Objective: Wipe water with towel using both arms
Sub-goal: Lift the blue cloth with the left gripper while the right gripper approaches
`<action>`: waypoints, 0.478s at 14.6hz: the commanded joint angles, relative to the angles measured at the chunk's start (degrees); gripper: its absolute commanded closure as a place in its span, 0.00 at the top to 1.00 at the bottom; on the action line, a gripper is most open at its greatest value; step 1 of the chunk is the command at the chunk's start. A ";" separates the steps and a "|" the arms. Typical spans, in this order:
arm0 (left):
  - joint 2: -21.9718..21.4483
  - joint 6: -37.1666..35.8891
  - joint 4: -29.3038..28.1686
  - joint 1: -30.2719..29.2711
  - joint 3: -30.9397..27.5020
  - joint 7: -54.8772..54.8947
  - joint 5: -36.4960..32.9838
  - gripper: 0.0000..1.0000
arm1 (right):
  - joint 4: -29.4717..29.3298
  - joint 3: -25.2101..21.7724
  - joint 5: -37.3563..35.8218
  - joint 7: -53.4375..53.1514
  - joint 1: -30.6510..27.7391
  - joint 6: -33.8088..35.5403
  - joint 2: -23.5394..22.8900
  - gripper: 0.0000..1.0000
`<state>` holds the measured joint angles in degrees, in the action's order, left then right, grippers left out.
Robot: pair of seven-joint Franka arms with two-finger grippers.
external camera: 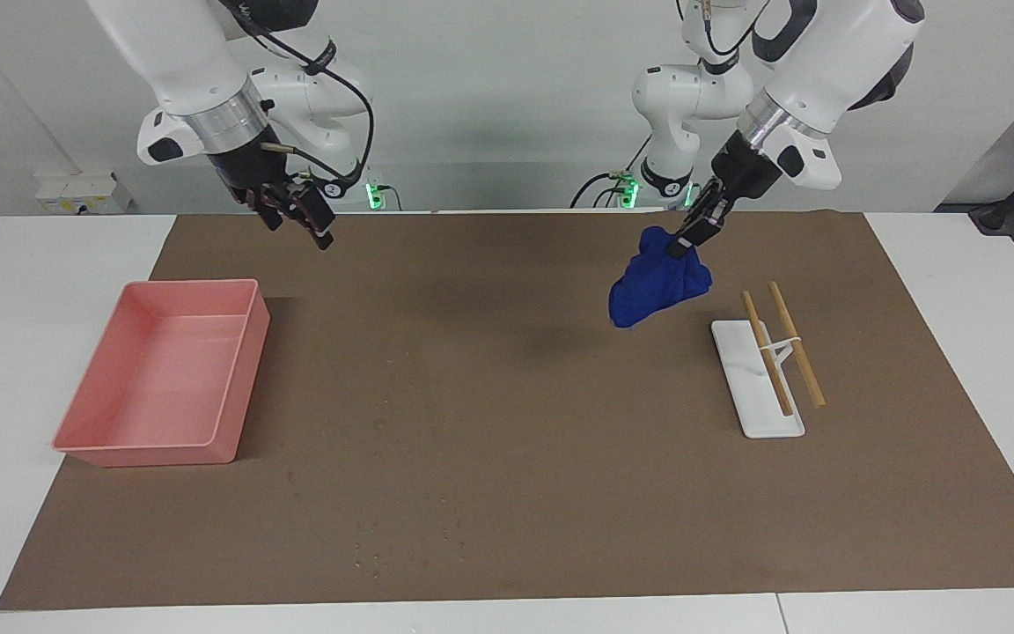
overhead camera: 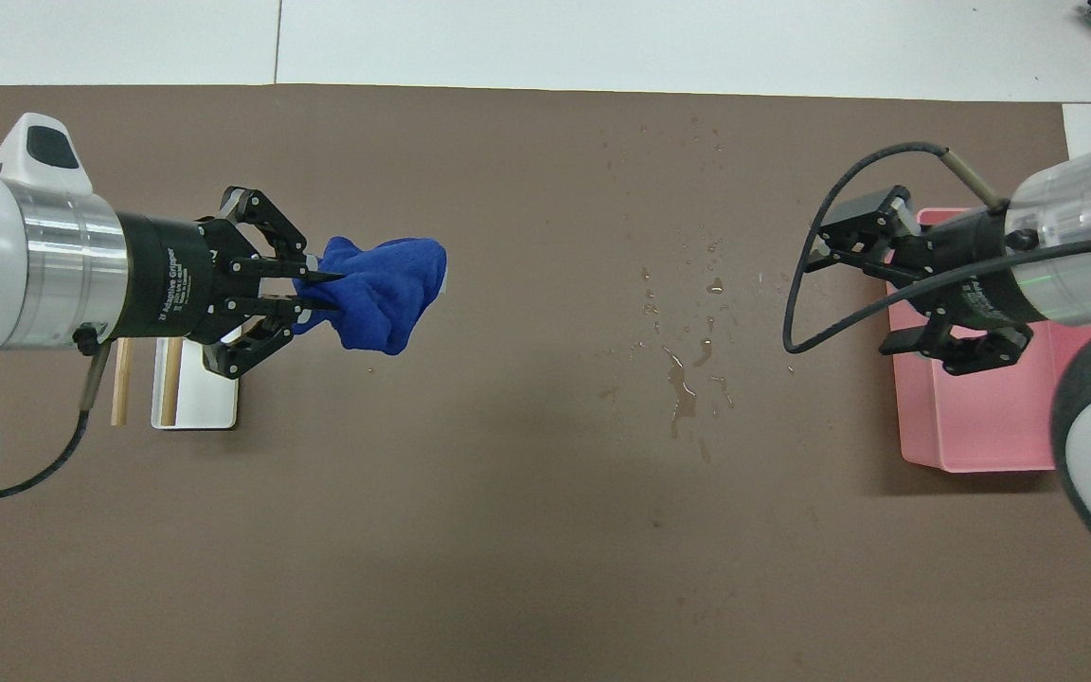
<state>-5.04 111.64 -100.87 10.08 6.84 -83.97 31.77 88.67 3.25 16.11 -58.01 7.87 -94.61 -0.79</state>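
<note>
My left gripper (external camera: 679, 248) (overhead camera: 332, 291) is shut on the deep-blue towel (external camera: 655, 286) (overhead camera: 384, 294). It holds the towel bunched and hanging in the air over the brown mat (external camera: 507, 493), beside a white stand. Water (overhead camera: 683, 379) lies as small drops and a thin puddle on the mat's middle, between the towel and the pink tray (external camera: 155, 456) (overhead camera: 972, 450). My right gripper (external camera: 300, 216) (overhead camera: 853, 294) is open and empty. It hangs in the air over the edge of the tray that faces the water.
A white stand (external camera: 758, 414) (overhead camera: 195, 403) carrying two wooden sticks (external camera: 796, 345) (overhead camera: 119, 384) lies toward the left arm's end of the mat. The pink tray holds nothing. White tabletop surrounds the mat.
</note>
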 commanded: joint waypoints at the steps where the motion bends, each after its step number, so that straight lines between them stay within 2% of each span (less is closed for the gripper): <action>1: 0.56 6.29 0.06 3.79 -0.34 -8.64 3.99 0.00 | -0.17 0.00 5.67 -12.35 2.23 -4.51 -1.06 0.98; 3: 0.56 9.64 -0.47 5.81 -0.43 -11.03 7.67 0.00 | -0.60 0.00 7.97 -16.68 3.72 -5.58 -2.28 0.98; 7: 0.56 13.60 -1.09 12.48 -0.43 -13.94 9.27 0.00 | -0.61 0.09 12.71 -21.70 6.28 -12.08 -2.81 0.98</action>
<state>-3.98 122.65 -101.13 18.65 7.16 -95.88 39.72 88.60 3.38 26.21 -77.47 13.83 -104.65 -3.16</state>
